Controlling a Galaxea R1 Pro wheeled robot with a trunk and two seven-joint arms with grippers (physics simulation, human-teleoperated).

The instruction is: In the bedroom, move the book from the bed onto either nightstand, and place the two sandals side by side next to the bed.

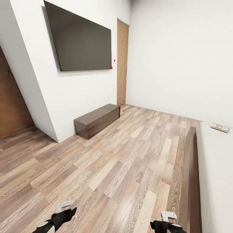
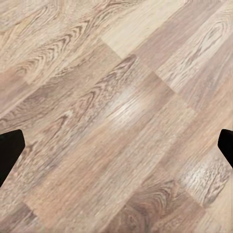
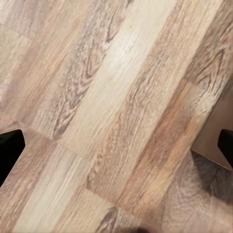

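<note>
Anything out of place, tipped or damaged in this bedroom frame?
Nothing stands out. The television hangs flat on the wall, the low cabinet sits square beneath it, and a small remote-like object lies on the bed.

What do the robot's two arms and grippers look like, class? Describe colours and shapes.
The left gripper and right gripper each join a glossy black arm segment to a pale grey, blocky fingertip bracket. The left arm has a white section lower down. The wrist views show black fingers with blunt tips.

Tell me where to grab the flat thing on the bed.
The flat thing lies flat on the mattress, so come from above and pinch across its short width. The soft top may give beside its long edges. Too small for more detail.
</note>
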